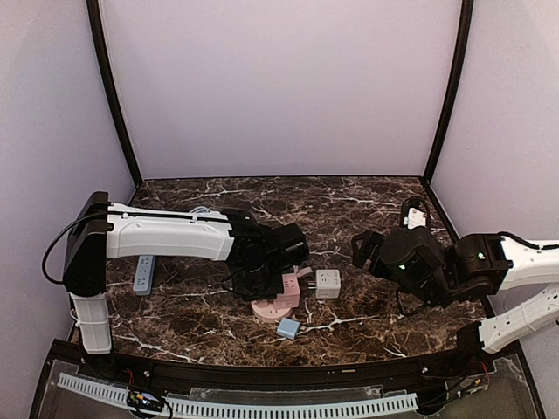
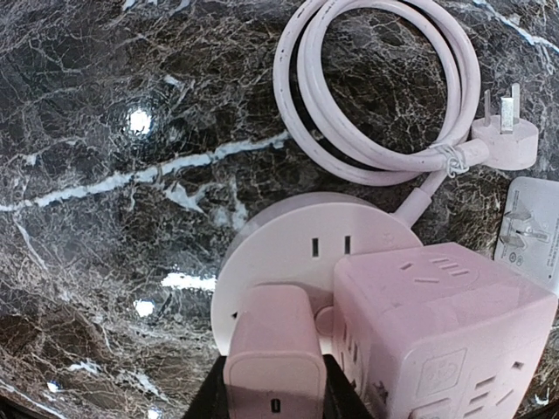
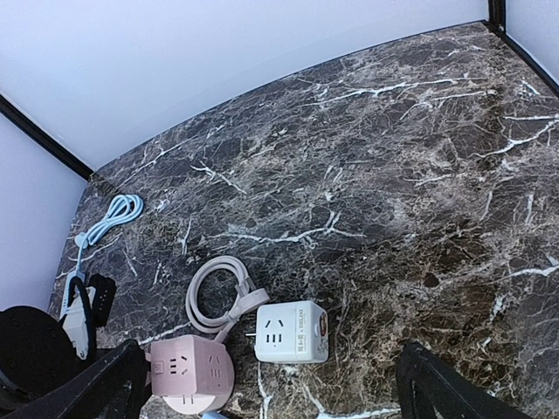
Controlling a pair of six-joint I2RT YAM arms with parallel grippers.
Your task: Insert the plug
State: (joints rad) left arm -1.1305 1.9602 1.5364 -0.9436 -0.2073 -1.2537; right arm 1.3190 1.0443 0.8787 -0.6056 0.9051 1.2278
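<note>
Pink plug (image 2: 275, 362) is seen at the bottom centre of the left wrist view, clamped between the dark fingers of the left hand (image 2: 272, 403), which is closed down to the width of the block; the prongs are hidden beneath it. It is held over the near edge of the round pink socket base (image 2: 262, 262), and whether it touches the disc cannot be told. The step in hand is judged to be alignment before insertion: the two-slot outlet (image 2: 330, 247) lies just beyond the plug, toward the middle of the frame, and nothing is seated in it. A short shift up the frame is judged to be called for next, so that the prongs are squared to the slots, then a straight push down. Little room is offered on the right, where the pink cube (image 2: 441, 336) stands on the same base just beside the plug and could be knocked. A coiled pink cord (image 2: 376, 87) with its flat plug (image 2: 508, 140) lies at the upper right, and a white cube adapter (image 2: 531, 229) at the right edge. The right hand (image 1: 365, 250) is held wide open and empty, well apart at the right of the overhead view. A small blue adapter (image 1: 288, 328) lies on the bench (image 1: 367, 196) below the base.
</note>
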